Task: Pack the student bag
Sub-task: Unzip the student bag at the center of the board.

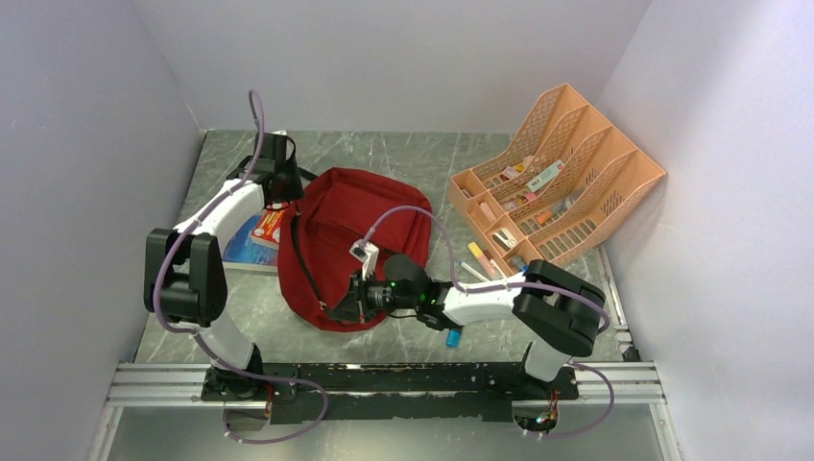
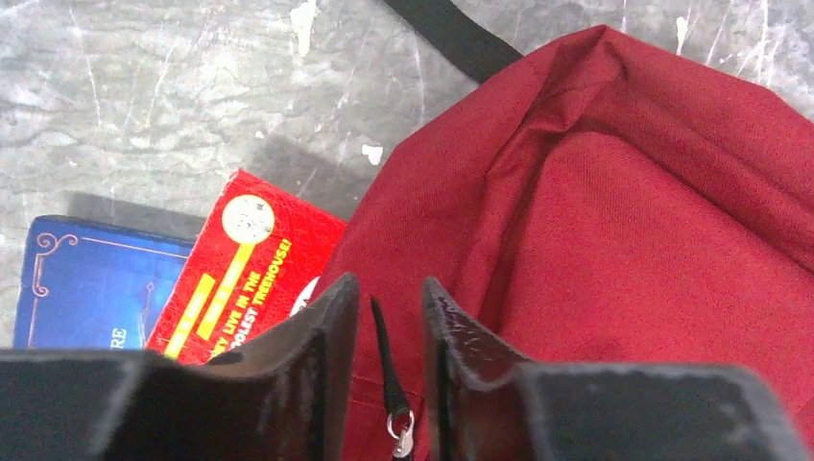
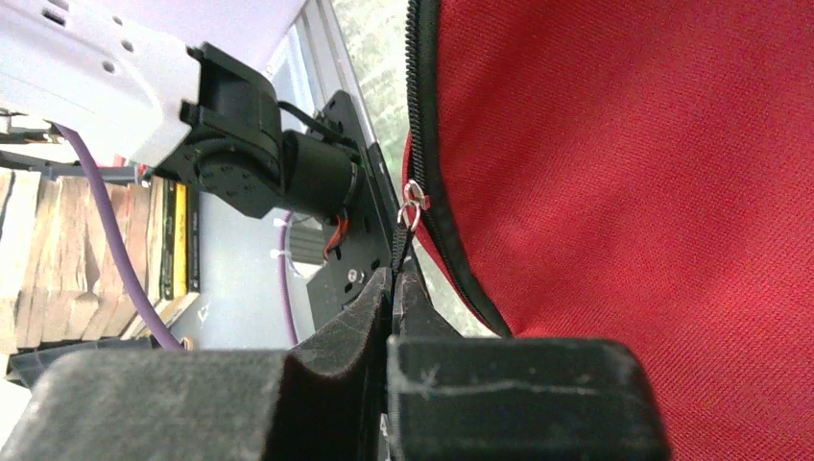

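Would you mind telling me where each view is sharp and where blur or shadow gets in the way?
Top external: even light, sharp throughout, only soft shadows around the bag. Left wrist: bag fabric and red book crisp, left fingers soft, a dim shadow on the table. Right wrist: zip pull sharp, right fingers blurred, left background hazy and bright.

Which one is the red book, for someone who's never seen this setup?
Find the large dark-red backpack, the biggest thing in view. Two books lie against its left side. The red book is the one with yellow lettering and a pale round badge, and it overlaps the blue book beside it.
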Motion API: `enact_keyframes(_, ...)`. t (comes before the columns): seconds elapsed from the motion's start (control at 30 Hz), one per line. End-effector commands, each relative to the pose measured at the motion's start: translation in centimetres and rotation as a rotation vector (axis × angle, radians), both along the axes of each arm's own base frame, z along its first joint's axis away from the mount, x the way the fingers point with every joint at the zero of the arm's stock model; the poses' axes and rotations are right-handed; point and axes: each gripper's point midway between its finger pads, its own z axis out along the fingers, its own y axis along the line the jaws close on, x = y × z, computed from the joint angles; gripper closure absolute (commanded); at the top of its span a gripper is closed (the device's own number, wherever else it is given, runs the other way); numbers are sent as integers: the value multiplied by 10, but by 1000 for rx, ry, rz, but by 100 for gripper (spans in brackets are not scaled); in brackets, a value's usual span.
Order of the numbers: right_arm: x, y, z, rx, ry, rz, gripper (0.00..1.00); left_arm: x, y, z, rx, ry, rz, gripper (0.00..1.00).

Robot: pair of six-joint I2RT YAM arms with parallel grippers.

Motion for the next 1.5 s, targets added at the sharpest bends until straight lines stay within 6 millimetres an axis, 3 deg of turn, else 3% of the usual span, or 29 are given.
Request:
enact_keyframes(0.0,-3,-3,-3,-7,-8,-15,100,12,-7,38,-87,-104,-21,54)
enact_keyframes(0.1,3,3,1,25,6,-32,100,-15,-5,49,-134,-90,-2,37)
enact_keyframes(0.27,11,16,6,45,9,-31,100,-70,6,59,-167,-43,83,29)
enact_keyframes(0.37,17,21,8,48,-5,-39,100,-110,20,47,-154,47,197,27)
enact_keyframes(0.63,23,22,5,22,-56,-40,100,-190,11,12,-259,196,258,25)
enact_keyframes(0.73,24,20,2,3,-73,-43,100,-203,8,5,-297,185,271,23)
enact_keyframes(0.93,25,17,-1,-18,-84,-41,100,-202,-15,2,-420,177,226,22)
enact_keyframes(1.13,26,15,-2,-24,-87,-53,100,-205,-17,-2,-406,196,198,35)
enact_keyframes(1.33,27,14,-3,-37,-92,-58,100,-205,-30,-7,-452,209,132,80)
enact_keyframes(1.4,27,13,-1,-40,-96,-58,100,-201,-28,-2,-441,192,129,92)
enact_keyframes(1.47,24,12,1,-41,-91,-42,100,-196,-26,4,-428,166,125,95)
